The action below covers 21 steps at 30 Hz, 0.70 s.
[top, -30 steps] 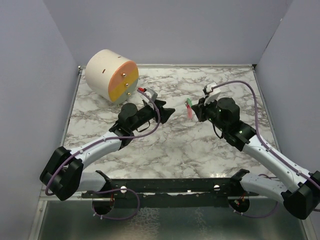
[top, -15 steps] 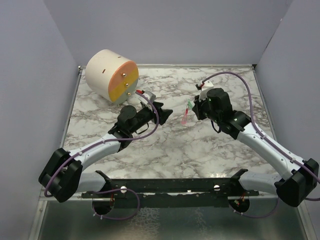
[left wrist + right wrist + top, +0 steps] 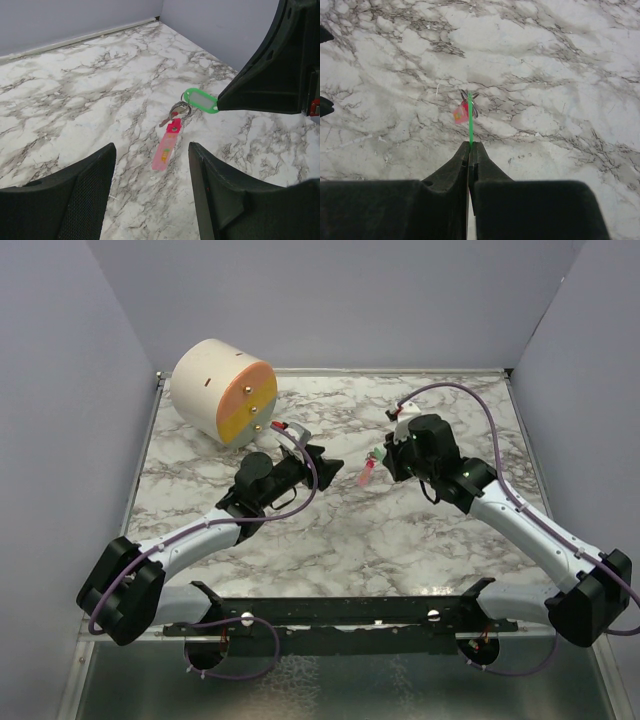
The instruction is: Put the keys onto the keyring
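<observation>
Marble worktop point(image 3: 330, 540), lilac walls. The right arm stretches to mid-worktop, its pincer point(image 3: 469, 145) pinching one green tag point(image 3: 201, 100). One pink tag point(image 3: 166, 145) and seemingly one metal key point(image 3: 169, 117) hang from one ring point(image 3: 181, 108). The left pincer point(image 3: 332, 464), just left of them, is spread.

No text, brand, number or sign can be read in any view. The pink key tag point(image 3: 166, 147), at the centre of the left wrist view, carries a small yellow-orange mark near its lower end, but it is too small to make out. The green key tag point(image 3: 201, 101), just above it and to the right, has a white label window that looks blank. In the top and right wrist views both tags are too small to show any marking.
</observation>
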Each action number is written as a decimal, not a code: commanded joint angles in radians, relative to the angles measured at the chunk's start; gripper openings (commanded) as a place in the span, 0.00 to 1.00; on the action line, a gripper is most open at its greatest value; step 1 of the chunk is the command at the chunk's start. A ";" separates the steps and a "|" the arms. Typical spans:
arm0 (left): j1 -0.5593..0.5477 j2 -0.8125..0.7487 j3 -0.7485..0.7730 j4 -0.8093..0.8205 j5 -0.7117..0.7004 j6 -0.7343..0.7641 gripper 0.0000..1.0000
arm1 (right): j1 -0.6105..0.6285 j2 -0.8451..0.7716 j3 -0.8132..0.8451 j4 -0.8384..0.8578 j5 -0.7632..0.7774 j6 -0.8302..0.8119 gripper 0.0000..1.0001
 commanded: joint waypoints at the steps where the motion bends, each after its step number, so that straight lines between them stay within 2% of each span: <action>1: 0.006 -0.025 -0.008 0.004 -0.023 0.012 0.61 | 0.001 0.001 0.028 0.028 -0.132 -0.030 0.01; 4: 0.006 -0.023 -0.008 0.003 -0.024 0.012 0.61 | 0.001 -0.008 0.020 0.050 -0.167 -0.034 0.01; 10: 0.007 -0.030 -0.009 -0.004 -0.030 0.015 0.61 | 0.001 0.024 0.042 -0.015 0.078 0.041 0.01; 21: 0.009 -0.072 -0.024 -0.026 -0.062 0.024 0.61 | 0.001 0.056 0.019 0.082 -0.014 0.046 0.01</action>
